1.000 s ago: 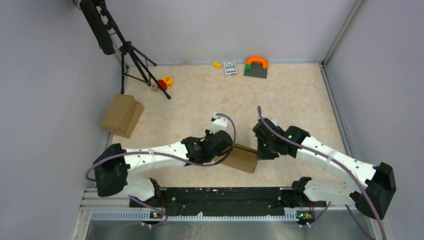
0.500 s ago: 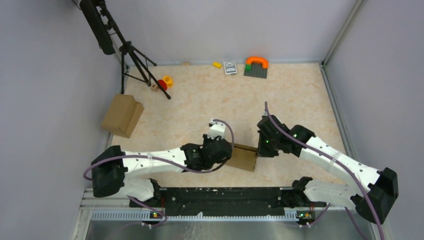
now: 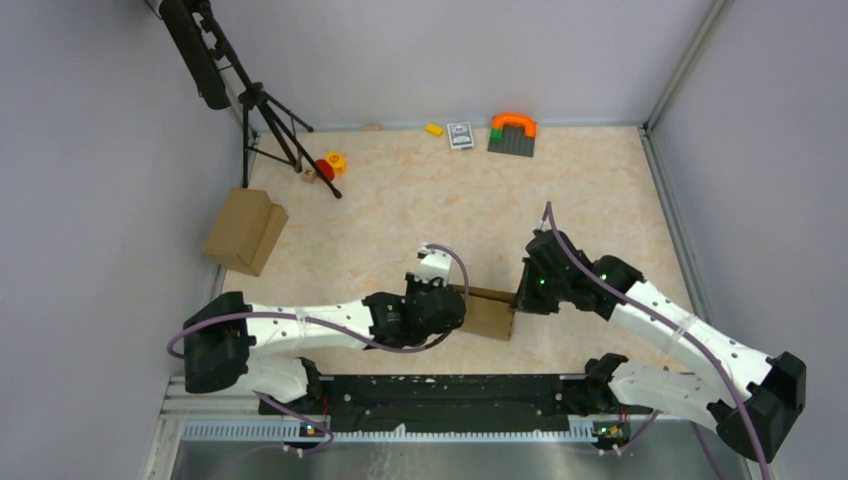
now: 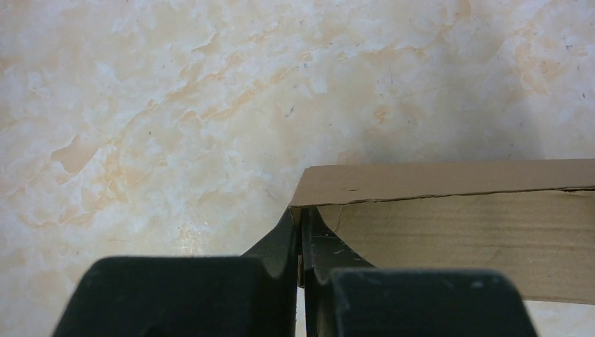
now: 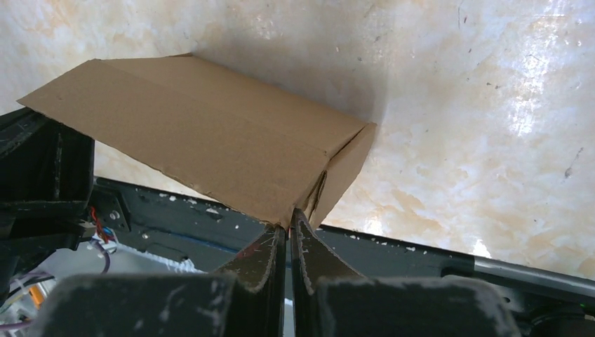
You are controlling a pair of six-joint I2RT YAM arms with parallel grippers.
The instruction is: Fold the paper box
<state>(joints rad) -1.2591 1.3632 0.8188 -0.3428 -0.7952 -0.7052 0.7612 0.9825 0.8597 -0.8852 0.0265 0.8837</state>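
Beige marbled table (image 3: 400, 210) fills the enclosure between grey walls; the paper box (image 3: 490, 318), a small shallow brown carton, is near the front edge of it, in the middle between the two arms and just beyond the black rail (image 3: 440, 390) that carries their bases; whether its bottom fully touches the surface, I cannot tell.

The left gripper (image 3: 457, 300) is at the left end of the carton; in the left wrist view its two black fingers (image 4: 279, 242) are pressed almost together with a thin cardboard edge at the box's corner between them, so it is closed and pinches the box.

The right gripper (image 3: 520, 297) is at the right end; in the right wrist view its fingers (image 5: 261, 249) meet with only a narrow slit, at the near corner of the carton where a side panel joins the top panel, so it is also closed on the box; a seam shows along that corner.

Well apart, at the left edge of the table, stands a bulkier brown carton (image 3: 245, 232); behind it is a black tripod (image 3: 268, 112), with small red and yellow toys (image 3: 330, 163) beside one foot; along the far wall lie a yellow block (image 3: 433, 129), a card pack (image 3: 460, 135) and a grey plate (image 3: 510, 143) that bears an orange arch (image 3: 514, 122).
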